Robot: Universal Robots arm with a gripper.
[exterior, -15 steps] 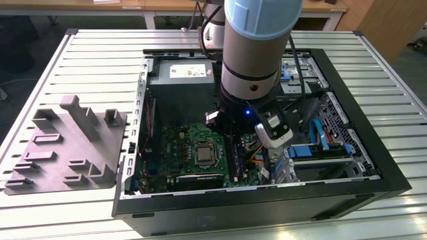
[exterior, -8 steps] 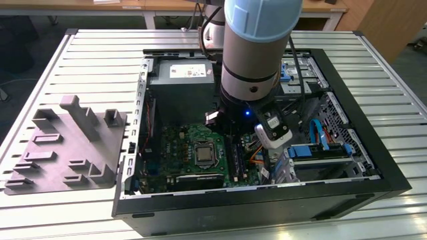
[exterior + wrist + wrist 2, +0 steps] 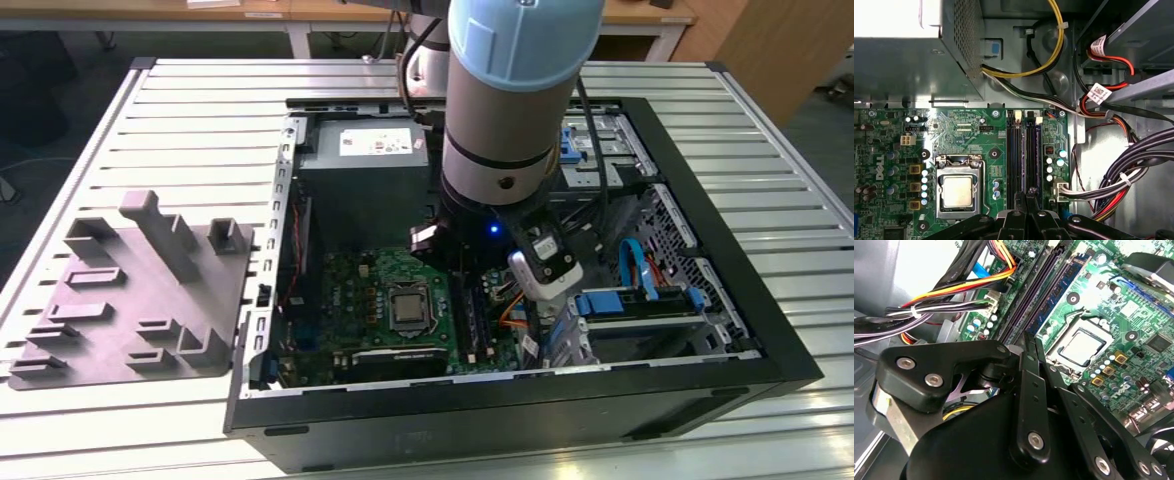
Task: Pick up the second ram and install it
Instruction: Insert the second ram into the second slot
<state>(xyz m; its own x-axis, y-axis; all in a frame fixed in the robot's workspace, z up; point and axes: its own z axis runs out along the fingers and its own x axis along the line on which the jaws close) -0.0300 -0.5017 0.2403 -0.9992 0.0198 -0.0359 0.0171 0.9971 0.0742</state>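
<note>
Gripper (image 3: 1026, 197) fingers pressed together, holding nothing, over the RAM slots (image 3: 1024, 155) at 6 o'clock in the first wrist view. Second ram (image 3: 1061, 282) looks seated in its slot; install seems nearly done.

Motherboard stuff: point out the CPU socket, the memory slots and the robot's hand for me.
CPU socket (image 3: 958, 191): first wrist view, on the silver lid in its middle.
Memory slots (image 3: 1023, 160): first wrist view, midway along the dark parallel rails.
Hand (image 3: 1030, 347): second wrist view, at the tips of its black fingers above the slots.
</note>
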